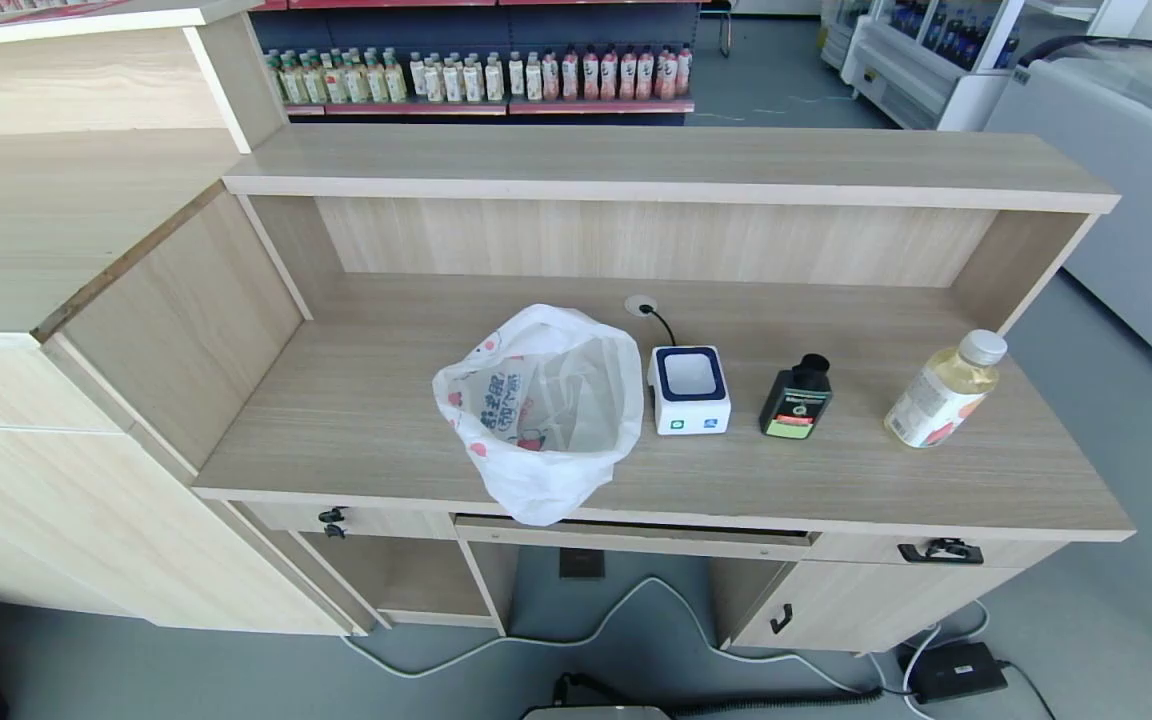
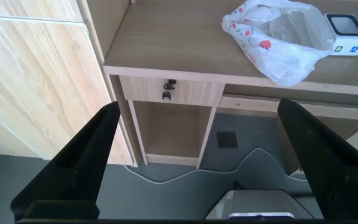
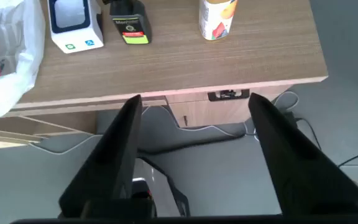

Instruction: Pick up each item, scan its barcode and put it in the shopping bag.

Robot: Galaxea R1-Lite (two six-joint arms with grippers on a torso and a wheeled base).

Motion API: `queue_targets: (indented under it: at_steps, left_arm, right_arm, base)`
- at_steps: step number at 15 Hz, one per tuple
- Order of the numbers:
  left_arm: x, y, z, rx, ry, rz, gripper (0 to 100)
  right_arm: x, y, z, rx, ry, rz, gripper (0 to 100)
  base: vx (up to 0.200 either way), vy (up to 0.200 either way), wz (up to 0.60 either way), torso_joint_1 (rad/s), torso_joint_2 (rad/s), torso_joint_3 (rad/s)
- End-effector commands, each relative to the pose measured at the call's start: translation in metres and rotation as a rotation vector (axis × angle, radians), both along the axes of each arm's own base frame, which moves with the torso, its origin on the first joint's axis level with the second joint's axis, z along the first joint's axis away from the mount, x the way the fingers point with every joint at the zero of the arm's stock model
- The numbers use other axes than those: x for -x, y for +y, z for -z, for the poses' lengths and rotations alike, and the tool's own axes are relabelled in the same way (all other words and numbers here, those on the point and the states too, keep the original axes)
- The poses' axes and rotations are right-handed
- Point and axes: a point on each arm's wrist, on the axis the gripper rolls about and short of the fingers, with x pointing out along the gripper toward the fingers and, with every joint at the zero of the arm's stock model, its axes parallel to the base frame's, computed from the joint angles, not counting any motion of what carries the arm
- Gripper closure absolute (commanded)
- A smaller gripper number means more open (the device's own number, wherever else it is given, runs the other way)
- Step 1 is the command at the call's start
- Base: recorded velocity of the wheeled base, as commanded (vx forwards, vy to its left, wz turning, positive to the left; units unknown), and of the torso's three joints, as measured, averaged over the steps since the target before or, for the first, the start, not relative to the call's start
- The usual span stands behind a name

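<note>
Counter holds one bag, one scanner and two bottles: dark bottle and pale bottle. In the right wrist view both tops are cropped, beyond the right gripper with its fingers spread. Left gripper gapes too, with the bag beyond its fingertips.

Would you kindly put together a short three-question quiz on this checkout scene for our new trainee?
1. True or false: the black bottle already lies inside the shopping bag.
2. What stands between the shopping bag and the black bottle? A) the barcode scanner; B) a cash register; C) a fruit basket.
3. How many bottles stand on the counter, not yet bagged?

Key: 1 false, it stands upright on the counter; 2 A; 3 two.
</note>
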Motion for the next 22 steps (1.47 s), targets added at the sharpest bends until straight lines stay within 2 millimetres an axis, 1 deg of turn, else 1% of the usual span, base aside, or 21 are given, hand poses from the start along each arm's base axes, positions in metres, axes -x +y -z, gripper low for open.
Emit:
queue_targets:
  at_steps: [1, 2, 3, 4, 5, 6, 8, 11, 12, 13, 14, 15, 17, 20, 22]
  left_arm:
    - [0.0, 0.0, 0.0, 0.001, -0.001, 0.0, 0]
    - [0.0, 0.0, 0.0, 0.001, -0.002, 0.0, 0]
    - [0.0, 0.0, 0.0, 0.001, -0.001, 0.0, 0]
    - [0.0, 0.0, 0.0, 0.001, -0.001, 0.0, 0]
    - [0.0, 0.0, 0.0, 0.001, -0.001, 0.0, 0]
    - [0.0, 0.0, 0.0, 0.001, -0.001, 0.0, 0]
    - [0.0, 0.0, 0.0, 0.001, -0.002, 0.0, 0]
    - [0.0, 0.0, 0.0, 0.001, -0.001, 0.0, 0]
    - [0.0, 0.0, 0.0, 0.001, -0.001, 0.0, 0]
    - [0.0, 0.0, 0.0, 0.001, -0.001, 0.0, 0]
    - [0.0, 0.0, 0.0, 0.001, -0.001, 0.0, 0]
    - [0.0, 0.0, 0.0, 0.001, -0.001, 0.0, 0]
    - [0.0, 0.0, 0.0, 0.001, -0.001, 0.0, 0]
    - [0.0, 0.0, 0.0, 0.001, -0.001, 0.0, 0]
    - [0.0, 0.0, 0.0, 0.001, -0.001, 0.0, 0]
  right_arm:
    - [-0.089, -0.011, 0.027, 0.063, 0.163, 0.018, 0]
    - [-0.101, -0.017, 0.036, 0.092, 0.193, 0.031, 0]
    - [-0.111, -0.028, 0.046, 0.127, 0.236, 0.057, 0]
    - [-0.125, -0.041, 0.061, 0.169, 0.275, 0.076, 0]
    - [-0.135, -0.045, 0.073, 0.176, 0.272, 0.079, 0]
    - [-0.143, -0.045, 0.082, 0.168, 0.275, 0.054, 0]
    - [-0.153, -0.039, 0.092, 0.138, 0.284, -0.047, 0]
    - [-0.179, -0.035, 0.109, 0.18, 0.247, -0.106, 0]
    - [-0.182, -0.035, 0.111, 0.202, 0.228, -0.137, 0]
    - [-0.189, -0.035, 0.115, 0.247, 0.205, -0.201, 0]
    - [-0.195, -0.033, 0.116, 0.268, 0.193, -0.229, 0]
    - [-0.202, -0.028, 0.119, 0.268, 0.175, -0.25, 0]
    - [-0.22, -0.026, 0.121, 0.273, 0.116, -0.27, 0]
    - [-0.243, -0.023, 0.12, 0.275, 0.073, -0.296, 0]
    - [-0.255, -0.021, 0.12, 0.278, 0.054, -0.307, 0]
  base:
    - [0.0, 0.0, 0.0, 0.0, 0.0, 0.0]
    - [0.0, 0.0, 0.0, 0.0, 0.0, 0.0]
    - [0.0, 0.0, 0.0, 0.0, 0.0, 0.0]
    - [0.0, 0.0, 0.0, 0.0, 0.0, 0.0]
    - [0.0, 0.0, 0.0, 0.0, 0.0, 0.0]
    - [0.0, 0.0, 0.0, 0.0, 0.0, 0.0]
    - [0.0, 0.0, 0.0, 0.0, 0.0, 0.0]
    - [0.0, 0.0, 0.0, 0.0, 0.0, 0.0]
    - [0.0, 0.0, 0.0, 0.0, 0.0, 0.0]
    - [0.0, 0.0, 0.0, 0.0, 0.0, 0.0]
    - [0.0, 0.0, 0.0, 0.0, 0.0, 0.0]
    - [0.0, 0.0, 0.0, 0.0, 0.0, 0.0]
    - [0.0, 0.0, 0.0, 0.0, 0.0, 0.0]
    - [0.0, 0.0, 0.0, 0.0, 0.0, 0.0]
    - [0.0, 0.0, 0.0, 0.0, 0.0, 0.0]
